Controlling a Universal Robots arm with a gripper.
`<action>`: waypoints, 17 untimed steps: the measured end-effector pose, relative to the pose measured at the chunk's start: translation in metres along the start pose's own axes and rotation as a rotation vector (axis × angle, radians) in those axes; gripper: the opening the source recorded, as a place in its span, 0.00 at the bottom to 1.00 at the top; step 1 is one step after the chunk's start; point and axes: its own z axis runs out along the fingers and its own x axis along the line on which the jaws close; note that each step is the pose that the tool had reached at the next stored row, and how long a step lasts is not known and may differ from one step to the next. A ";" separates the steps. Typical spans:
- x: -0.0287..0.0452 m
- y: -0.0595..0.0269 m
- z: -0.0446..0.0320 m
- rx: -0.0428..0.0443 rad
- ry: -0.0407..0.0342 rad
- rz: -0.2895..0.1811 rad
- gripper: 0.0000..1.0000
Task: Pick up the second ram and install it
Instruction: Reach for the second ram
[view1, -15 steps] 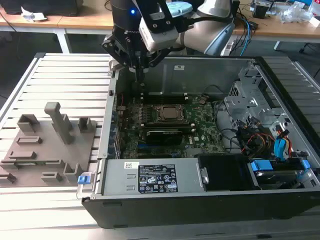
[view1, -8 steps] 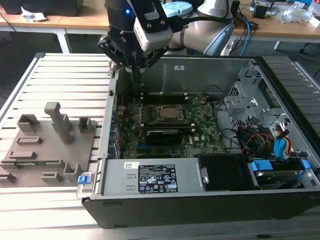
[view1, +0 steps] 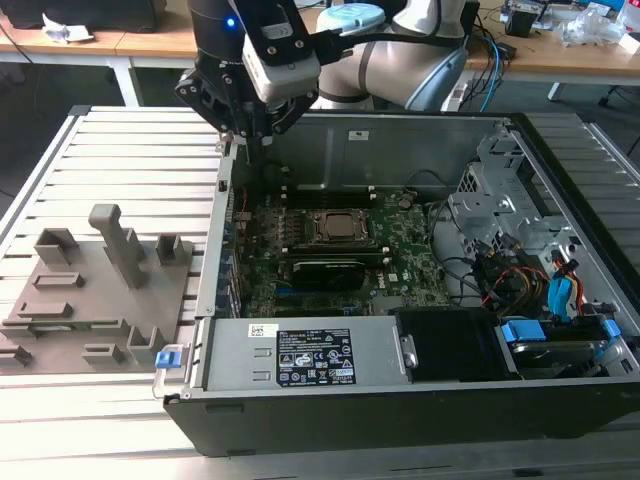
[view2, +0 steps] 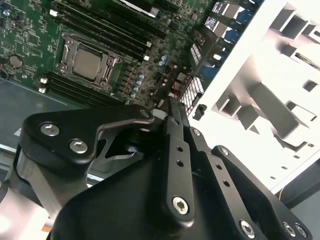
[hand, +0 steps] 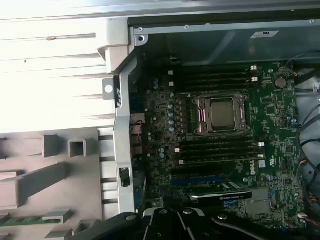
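The second ram, a narrow green stick, lies in a holder of the grey fixture outside the case in the first wrist view. My gripper hangs over the far corner of the open computer case, on the exterior view's left, above the case wall between the fixture and the motherboard. Its black links show in the second wrist view, and nothing is seen in it. The processor socket sits between two banks of dark memory slots.
A black card lies across the motherboard below the socket. The power supply fills the case's near side, with drive bays and cables on the exterior view's right. Upright grey posts stand on the fixture.
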 end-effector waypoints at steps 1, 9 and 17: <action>0.0028 -0.0002 -0.0001 0.0000 0.0000 0.000 0.11; 0.0200 -0.0015 -0.0005 0.0000 0.0000 0.000 0.11; 0.0402 -0.0030 -0.0009 0.0000 0.0000 0.000 0.11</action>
